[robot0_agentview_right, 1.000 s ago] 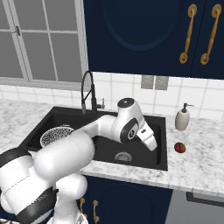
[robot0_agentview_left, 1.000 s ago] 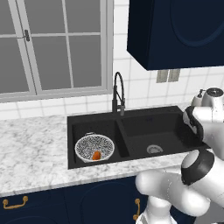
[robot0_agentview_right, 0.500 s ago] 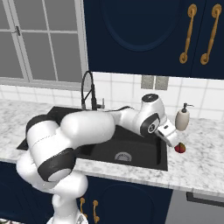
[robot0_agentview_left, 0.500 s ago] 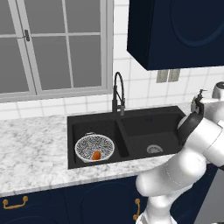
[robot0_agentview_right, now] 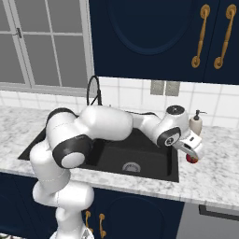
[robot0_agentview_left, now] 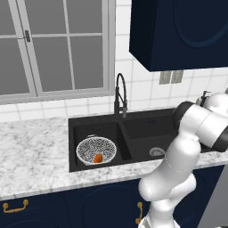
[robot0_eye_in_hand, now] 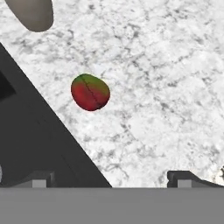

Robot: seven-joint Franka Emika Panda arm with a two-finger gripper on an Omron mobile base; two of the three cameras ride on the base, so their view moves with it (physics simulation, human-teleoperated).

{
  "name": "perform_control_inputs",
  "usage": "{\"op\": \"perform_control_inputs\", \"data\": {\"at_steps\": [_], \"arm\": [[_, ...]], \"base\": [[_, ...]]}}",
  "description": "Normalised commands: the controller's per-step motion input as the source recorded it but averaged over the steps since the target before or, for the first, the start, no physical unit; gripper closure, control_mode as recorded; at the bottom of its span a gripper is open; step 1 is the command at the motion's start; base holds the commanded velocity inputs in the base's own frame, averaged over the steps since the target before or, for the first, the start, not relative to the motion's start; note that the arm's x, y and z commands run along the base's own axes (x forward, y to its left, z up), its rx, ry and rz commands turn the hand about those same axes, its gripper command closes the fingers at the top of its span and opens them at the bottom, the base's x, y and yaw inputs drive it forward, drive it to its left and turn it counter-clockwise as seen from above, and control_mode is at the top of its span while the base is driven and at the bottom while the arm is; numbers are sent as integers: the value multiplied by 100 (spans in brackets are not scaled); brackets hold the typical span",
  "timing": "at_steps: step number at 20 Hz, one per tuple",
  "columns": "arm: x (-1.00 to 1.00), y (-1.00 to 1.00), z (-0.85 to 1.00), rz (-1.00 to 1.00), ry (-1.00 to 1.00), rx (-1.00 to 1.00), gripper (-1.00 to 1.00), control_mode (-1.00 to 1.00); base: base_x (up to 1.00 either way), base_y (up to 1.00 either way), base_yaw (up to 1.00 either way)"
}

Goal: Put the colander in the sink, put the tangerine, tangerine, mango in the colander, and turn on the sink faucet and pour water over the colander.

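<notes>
Mango (robot0_eye_in_hand: pixel 90 92) is seen lying alone on the marble counter (robot0_eye_in_hand: pixel 166 78), just beside the dark straight rim of the sink (robot0_eye_in_hand: pixel 30 131), red with a green patch on its upper side. Open marble is spread out on the side of the fruit away from the sink, and only the beige soap dispenser (robot0_eye_in_hand: pixel 31 13) is found near it at the top corner of the hand view. In the right base view the gripper (robot0_agentview_right: pixel 193 154) is held over the counter right of the sink, directly above the mango (robot0_agentview_right: pixel 191 159), with the dispenser (robot0_agentview_right: pixel 195 123) just behind. Its fingers (robot0_eye_in_hand: pixel 183 178) are spread wide apart and nothing is held between them; the fruit is not touched.

Over in the left basin, the colander (robot0_agentview_left: pixel 96 150) is set on the sink floor, and one orange tangerine (robot0_agentview_left: pixel 98 158) is carried inside it near the front wall. The right basin (robot0_agentview_left: pixel 147 133) is crossed by the arm. The sink faucet (robot0_agentview_left: pixel 120 94) is planted behind the divider.
</notes>
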Motion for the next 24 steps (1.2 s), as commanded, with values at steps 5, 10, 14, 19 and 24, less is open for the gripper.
{"op": "perform_control_inputs", "data": {"at_steps": [5,10,14,19,24], "arm": [[27,-17,-14,22,6,0,-100,-100],[25,-12,-18,19,7,0,-100,-100],[27,-1,-15,13,6,0,-100,-100],[32,-1,-18,10,7,1,-100,-100],[20,-6,-26,6,9,0,-100,-100]], "base": [[0,0,0],[0,0,0],[0,0,0],[0,0,0],[0,0,0]]}}
